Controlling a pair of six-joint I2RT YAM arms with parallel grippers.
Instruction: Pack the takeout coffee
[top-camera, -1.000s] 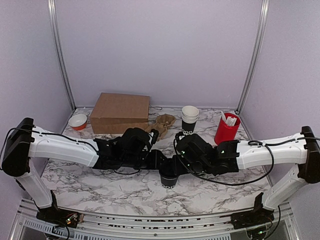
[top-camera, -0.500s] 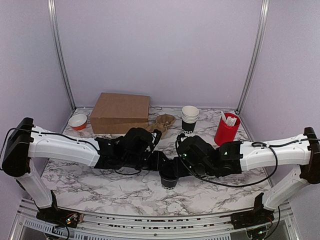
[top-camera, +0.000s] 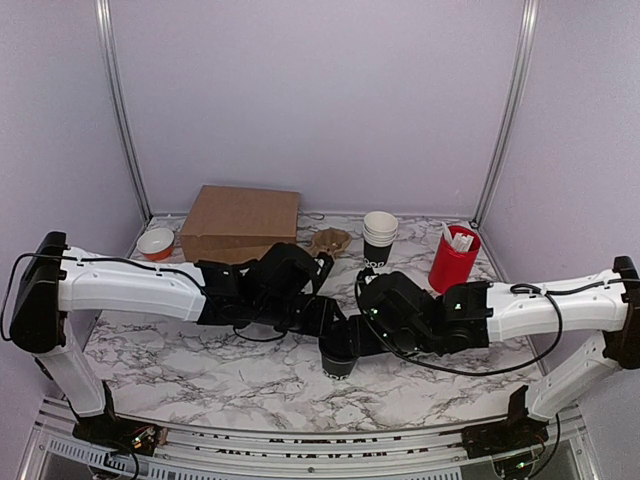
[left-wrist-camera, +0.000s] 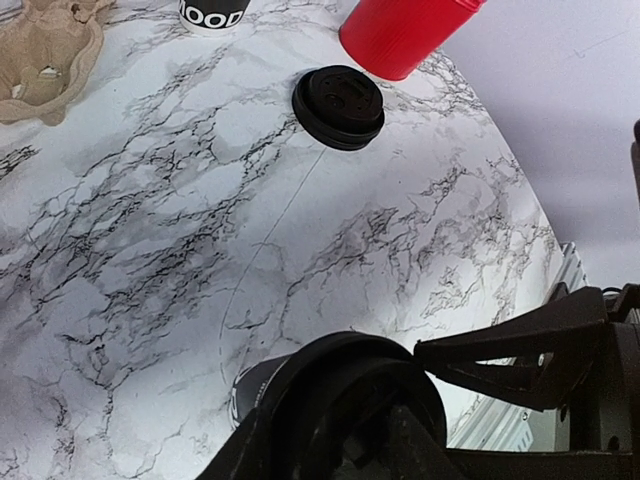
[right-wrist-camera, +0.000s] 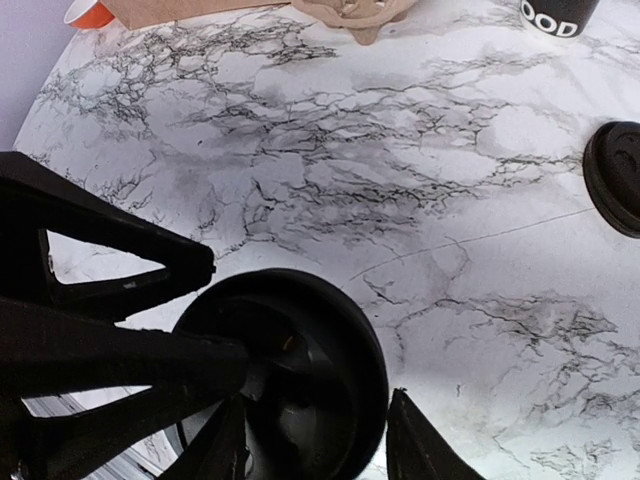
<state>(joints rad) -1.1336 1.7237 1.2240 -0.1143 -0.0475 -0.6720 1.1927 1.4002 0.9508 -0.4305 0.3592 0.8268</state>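
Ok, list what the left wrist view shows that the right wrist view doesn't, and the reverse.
Only the left wrist view: the red tub. Only the right wrist view: the orange bowl and a corner of the cardboard box. Both: the lidded black cup up close, the loose black lid lying on the marble table, the brown cup carrier and the bottom of the printed cup.

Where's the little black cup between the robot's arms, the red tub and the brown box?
Cup (top-camera: 338, 364), top view, on its dark side wall below the fingers.
Red tub (top-camera: 452, 262), top view, on its red side.
Box (top-camera: 241, 214), top view, middle of its flat top.
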